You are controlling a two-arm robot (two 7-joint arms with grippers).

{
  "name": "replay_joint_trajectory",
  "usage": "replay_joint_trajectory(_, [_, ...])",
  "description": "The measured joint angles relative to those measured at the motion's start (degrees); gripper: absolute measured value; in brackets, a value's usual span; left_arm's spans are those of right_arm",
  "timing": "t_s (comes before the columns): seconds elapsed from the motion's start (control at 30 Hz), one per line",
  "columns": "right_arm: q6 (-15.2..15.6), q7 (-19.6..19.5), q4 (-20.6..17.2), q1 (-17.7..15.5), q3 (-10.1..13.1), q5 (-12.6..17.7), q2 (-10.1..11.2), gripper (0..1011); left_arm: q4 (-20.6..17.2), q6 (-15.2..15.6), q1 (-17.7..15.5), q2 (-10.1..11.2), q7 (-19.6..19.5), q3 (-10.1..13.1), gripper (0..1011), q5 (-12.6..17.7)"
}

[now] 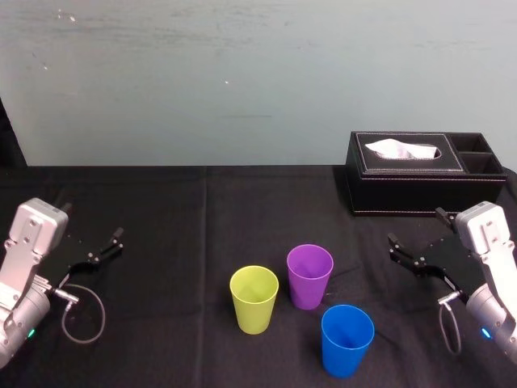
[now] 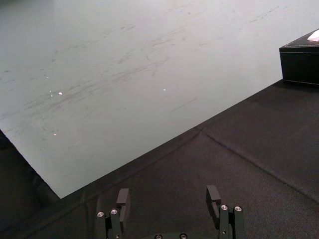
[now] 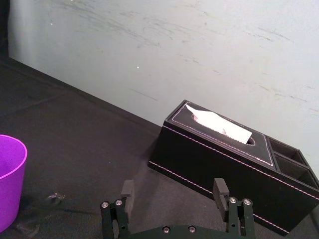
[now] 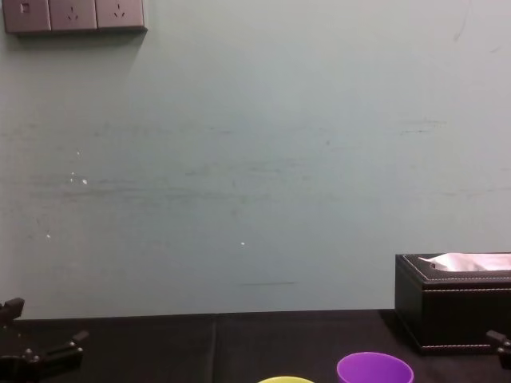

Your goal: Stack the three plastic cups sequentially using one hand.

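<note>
Purple cup (image 1: 309,276) (upright); blue cup (image 1: 347,340) nearby

You faced a pale blue-green wall (image 4: 255,159), scuffed and scratched, behind a black-clothed table (image 1: 161,210); three sockets (image 4: 73,14) were mounted high on the wall.

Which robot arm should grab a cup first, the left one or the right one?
Right, probably. The right gripper is open and close to the purple cup and the blue cup. The left gripper, also open, is farther off, beyond the yellow-green cup.
</note>
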Motion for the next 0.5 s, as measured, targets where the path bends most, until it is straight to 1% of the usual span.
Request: replay_joint_trajectory(0.5, [0.00, 0.00, 0.00, 0.00, 0.00, 0.00, 0.00, 1003, 0.00, 0.00, 0.00, 0.00, 0.00, 0.00, 1000, 0.00])
